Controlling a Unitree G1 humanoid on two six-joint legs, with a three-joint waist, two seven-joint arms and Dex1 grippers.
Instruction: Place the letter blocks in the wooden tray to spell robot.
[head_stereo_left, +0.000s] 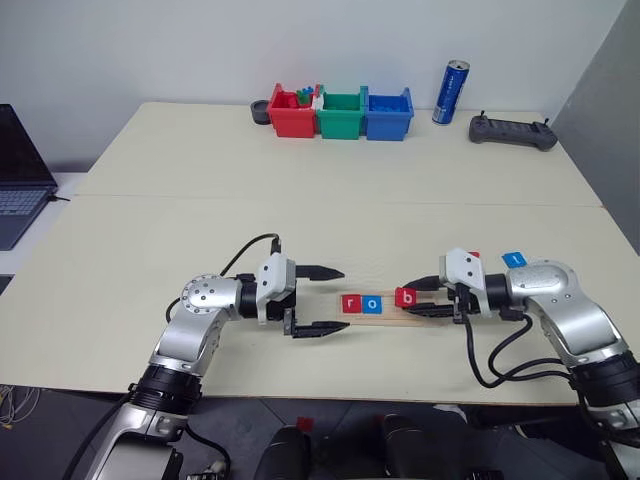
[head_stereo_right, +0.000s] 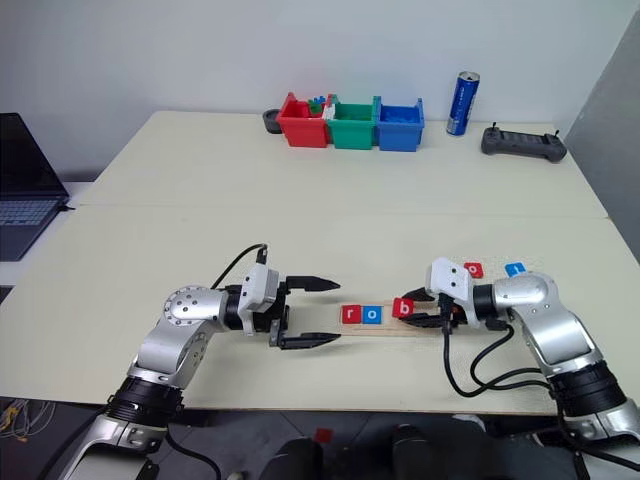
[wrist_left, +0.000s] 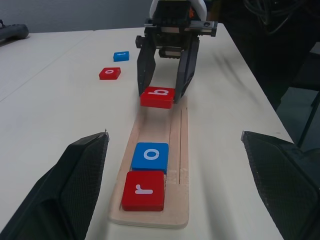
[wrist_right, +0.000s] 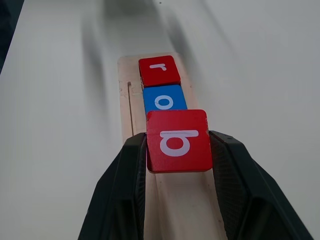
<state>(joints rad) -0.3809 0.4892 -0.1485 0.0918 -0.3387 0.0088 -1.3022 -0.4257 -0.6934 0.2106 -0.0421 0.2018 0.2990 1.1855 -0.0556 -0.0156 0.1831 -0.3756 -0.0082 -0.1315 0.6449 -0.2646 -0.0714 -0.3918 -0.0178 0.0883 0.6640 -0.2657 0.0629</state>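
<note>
From the head cameras, the wooden tray (head_stereo_left: 385, 308) lies on the pale tabletop (head_stereo_left: 300, 200) between the two arms, with the red "r" tile (head_stereo_left: 350, 303) and the blue "o" tile (head_stereo_left: 371, 303) seated at its left end. The right gripper (head_stereo_left: 425, 297) pinches the red "b" tile (head_stereo_left: 405, 297) by two opposite edges, just above the tray beside the "o". The left gripper (head_stereo_left: 322, 300) hangs spread and empty off the tray's left end. A blue tile (head_stereo_left: 512, 259) waits behind the right arm. Far back stand the red, green and blue bins (head_stereo_left: 340, 112), a blue can (head_stereo_left: 450, 92) and a black controller (head_stereo_left: 512, 131).

In the left wrist view, the "b" tile hovers slightly tilted over the groove; a red "o" tile (wrist_left: 109, 73) and the blue tile lie loose beyond.

In the right wrist view, the fingers (wrist_right: 127, 165) clamp the tile's sides. It looks light, stiff and smooth-faced (likely slippery), so an edge grip suits it. The thin tray may slide on the table.
</note>
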